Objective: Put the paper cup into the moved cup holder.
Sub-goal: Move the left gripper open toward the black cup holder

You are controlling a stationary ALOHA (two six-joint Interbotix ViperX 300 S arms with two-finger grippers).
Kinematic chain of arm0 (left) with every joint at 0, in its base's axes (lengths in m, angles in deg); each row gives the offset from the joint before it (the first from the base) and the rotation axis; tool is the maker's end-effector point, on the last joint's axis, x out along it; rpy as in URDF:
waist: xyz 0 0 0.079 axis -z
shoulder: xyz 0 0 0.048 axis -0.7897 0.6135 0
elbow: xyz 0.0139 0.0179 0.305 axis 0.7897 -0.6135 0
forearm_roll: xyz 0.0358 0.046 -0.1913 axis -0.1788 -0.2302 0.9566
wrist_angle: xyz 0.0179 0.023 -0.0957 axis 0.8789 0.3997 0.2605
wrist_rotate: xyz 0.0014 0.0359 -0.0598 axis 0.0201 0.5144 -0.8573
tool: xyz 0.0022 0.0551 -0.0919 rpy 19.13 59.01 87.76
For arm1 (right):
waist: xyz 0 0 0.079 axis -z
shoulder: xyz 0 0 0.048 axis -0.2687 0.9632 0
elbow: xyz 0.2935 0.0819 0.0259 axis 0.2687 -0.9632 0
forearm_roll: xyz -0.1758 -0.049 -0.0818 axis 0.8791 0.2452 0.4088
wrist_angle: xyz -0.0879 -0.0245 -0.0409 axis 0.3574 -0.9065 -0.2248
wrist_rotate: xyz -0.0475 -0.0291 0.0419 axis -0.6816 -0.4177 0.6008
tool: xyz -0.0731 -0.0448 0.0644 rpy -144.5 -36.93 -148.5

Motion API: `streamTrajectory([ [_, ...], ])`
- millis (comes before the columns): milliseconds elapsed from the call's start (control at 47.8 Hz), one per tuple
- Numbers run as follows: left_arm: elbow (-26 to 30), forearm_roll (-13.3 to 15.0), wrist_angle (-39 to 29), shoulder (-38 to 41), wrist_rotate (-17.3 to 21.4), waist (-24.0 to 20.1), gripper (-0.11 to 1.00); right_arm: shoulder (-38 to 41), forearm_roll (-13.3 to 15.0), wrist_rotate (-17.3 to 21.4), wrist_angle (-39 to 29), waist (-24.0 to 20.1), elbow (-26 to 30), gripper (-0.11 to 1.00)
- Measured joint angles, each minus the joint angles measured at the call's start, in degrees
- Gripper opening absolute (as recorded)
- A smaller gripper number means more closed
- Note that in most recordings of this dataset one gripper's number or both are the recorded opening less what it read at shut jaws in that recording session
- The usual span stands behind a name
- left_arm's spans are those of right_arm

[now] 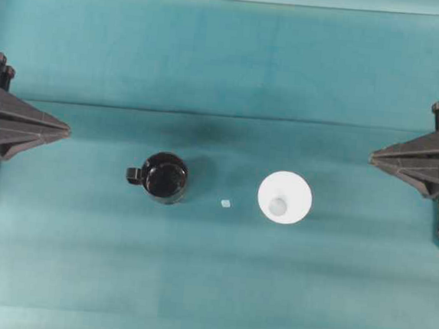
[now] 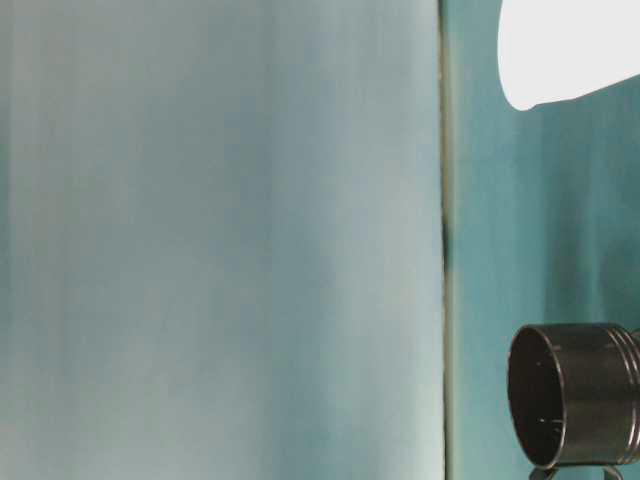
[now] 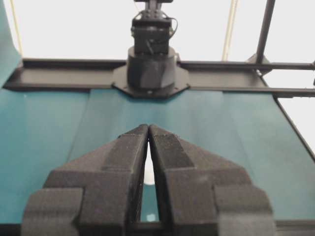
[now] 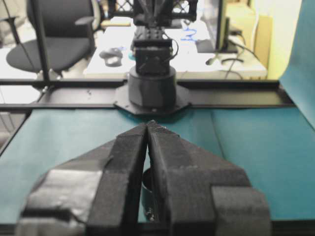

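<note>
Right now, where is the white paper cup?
In the overhead view the paper cup stands right of centre on the teal table, with a tiny pale scrap between it and the black cup holder.

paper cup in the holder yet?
Out. The paper cup stands on the cloth apart from the black cup holder, a small scrap between them.

text: none legible | labels: none | brands: none | numbers: none | signs: none
</note>
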Motion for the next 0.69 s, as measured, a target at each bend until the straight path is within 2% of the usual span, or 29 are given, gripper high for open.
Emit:
streamTrajectory([
  [84,0.1,-0.3,0.0,1.8,-0.8,-0.1,0.08,0.3,0.0,0.0,-0.7,0.0,0.0,0.19],
  [167,0.4,-0.4,-0.1,4.8,-1.1,-0.1,0.01,0.6,-0.3,0.1,-3.1,0.1,0.1,0.11],
  [272,1.5,-0.4,-0.1,7.4,-1.1,-0.2,0.01,0.9,-0.4,0.2,-7.6,0.0,0.4,0.05],
  [460,2.4,-0.4,-1.2,11.3,-1.3,-0.1,0.01,1.0,-0.4,0.3,-13.1,0.1,1.1,0.04],
  [691,4.0,-0.4,-5.3,18.1,-5.4,-0.1,0.01,1.2,-0.4,0.3,-14.7,0.1,1.2,0.04],
])
